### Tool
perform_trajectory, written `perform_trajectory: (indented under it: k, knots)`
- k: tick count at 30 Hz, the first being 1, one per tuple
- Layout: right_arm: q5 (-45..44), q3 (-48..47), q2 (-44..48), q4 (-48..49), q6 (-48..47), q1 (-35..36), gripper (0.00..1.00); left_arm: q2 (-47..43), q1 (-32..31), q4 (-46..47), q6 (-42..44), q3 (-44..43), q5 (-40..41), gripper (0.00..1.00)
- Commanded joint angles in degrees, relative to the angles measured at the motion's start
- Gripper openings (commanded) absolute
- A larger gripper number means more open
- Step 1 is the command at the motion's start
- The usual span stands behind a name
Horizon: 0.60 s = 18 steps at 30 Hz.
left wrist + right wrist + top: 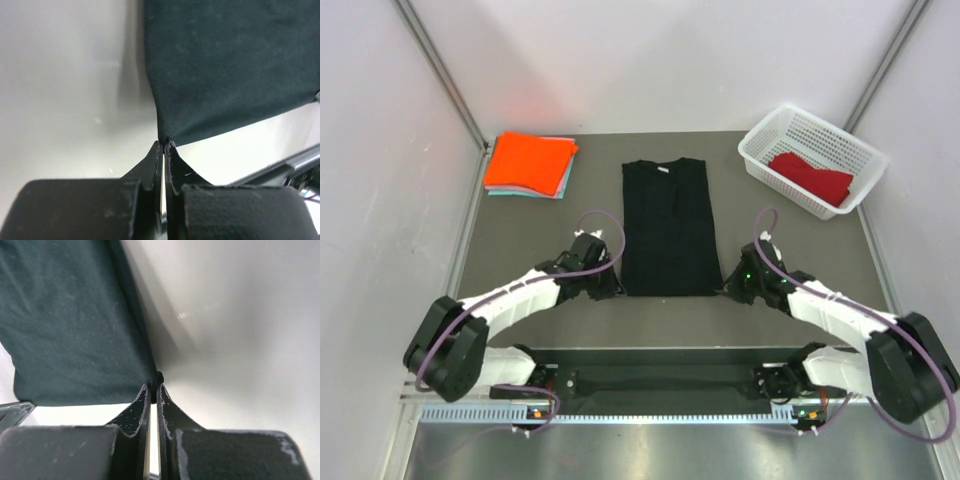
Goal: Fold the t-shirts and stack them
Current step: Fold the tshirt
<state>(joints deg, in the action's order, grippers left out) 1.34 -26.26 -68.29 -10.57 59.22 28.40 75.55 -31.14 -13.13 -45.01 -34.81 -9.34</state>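
Observation:
A black t-shirt (666, 228) lies flat in the middle of the table, folded into a long strip with its collar at the far end. My left gripper (616, 289) is shut on its near left corner (165, 136). My right gripper (723, 288) is shut on its near right corner (156, 380). At the far left, an orange t-shirt (527, 160) lies folded on top of a pale teal t-shirt (563, 181). A dark red t-shirt (812, 176) lies crumpled in the white basket (767, 141).
The white mesh basket stands at the far right corner. Grey walls close in the table on the left, far and right sides. A black rail (660, 380) with the arm bases runs along the near edge.

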Motion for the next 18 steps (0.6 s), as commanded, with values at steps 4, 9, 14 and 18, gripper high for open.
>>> perform_trajectory:
  k: [4,9,14,18]
  knots:
    - [-4.77,0.51,12.64,-16.4,-6.04,0.43,0.0,-9.35,-7.43,-9.54,-2.78,-0.88,7.49,0.0]
    - [-4.51,-1.07,22.75,-26.6,-7.54,0.69,0.0,-16.04,-13.23,-16.22,-5.43,-2.89,12.32,0.0]
    - [-4.86,-2.39,30.3,-32.31,-8.42,0.6,0.0,-20.87,-17.9,-18.87,-9.38,-4.04,10.75,0.0]
    - [-5.38,-5.9,32.08,-34.69,-10.08,0.6,0.0,-21.67,-20.1,-20.71,-10.88,-5.53,11.89,0.0]
